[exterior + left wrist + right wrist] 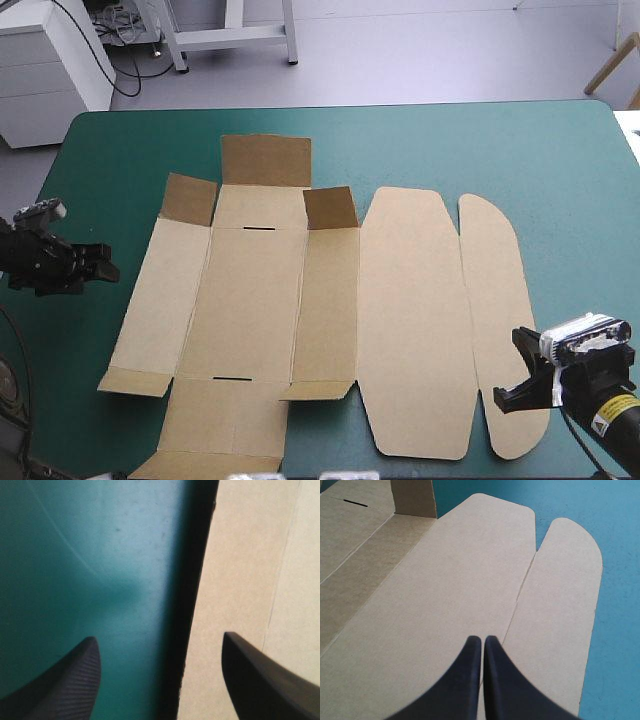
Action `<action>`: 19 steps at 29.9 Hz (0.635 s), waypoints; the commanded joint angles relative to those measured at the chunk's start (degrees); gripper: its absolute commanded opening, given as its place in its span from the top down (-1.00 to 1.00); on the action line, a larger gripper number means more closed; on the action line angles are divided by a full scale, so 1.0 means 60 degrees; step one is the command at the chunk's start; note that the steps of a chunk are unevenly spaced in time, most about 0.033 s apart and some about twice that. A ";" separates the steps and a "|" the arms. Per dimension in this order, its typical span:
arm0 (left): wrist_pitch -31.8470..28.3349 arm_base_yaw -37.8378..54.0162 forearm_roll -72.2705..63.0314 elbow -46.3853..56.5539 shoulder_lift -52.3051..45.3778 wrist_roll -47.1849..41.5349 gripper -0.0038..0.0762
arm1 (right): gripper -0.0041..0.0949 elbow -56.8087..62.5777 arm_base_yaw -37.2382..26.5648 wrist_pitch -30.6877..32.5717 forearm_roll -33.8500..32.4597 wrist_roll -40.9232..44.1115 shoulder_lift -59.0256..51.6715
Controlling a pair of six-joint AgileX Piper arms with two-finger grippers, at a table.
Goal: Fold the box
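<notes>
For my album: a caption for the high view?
Brown box lies unfolded on the table, left gripper and right gripper at its sides.

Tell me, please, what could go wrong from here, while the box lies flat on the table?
1. The left hand is open across the left edge of the box, one finger over the teal-green cover; closing here may catch only the rim or push the sheet sideways.
2. The right hand is shut above the crease beside the narrow rounded flap; pressing there may slide the loose sheet.

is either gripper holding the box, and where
Nothing is held: the left gripper is open astride the left edge of the box, the right gripper is shut above its flat sheet.
</notes>
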 commanded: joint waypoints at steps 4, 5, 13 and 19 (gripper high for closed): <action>0.0739 0.0043 -0.1161 0.1019 -0.0274 0.0714 -0.33 | 0.92 -0.0255 -0.0056 -0.0653 -0.0178 -0.0073 0.0053; 0.0720 0.0043 -0.1394 0.1210 -0.0274 0.0800 -0.33 | 0.92 -0.0255 -0.0056 -0.0653 -0.0178 -0.0073 0.0053; 0.0918 -0.0420 -0.2183 0.2124 -0.0274 0.1115 -0.33 | 0.92 -0.0219 -0.0056 -0.0653 -0.0178 -0.0073 0.0053; 0.0918 -0.1492 -0.1923 0.2208 -0.0274 0.1088 -0.33 | 0.92 0.0045 -0.0056 -0.0653 -0.0178 -0.0073 0.0053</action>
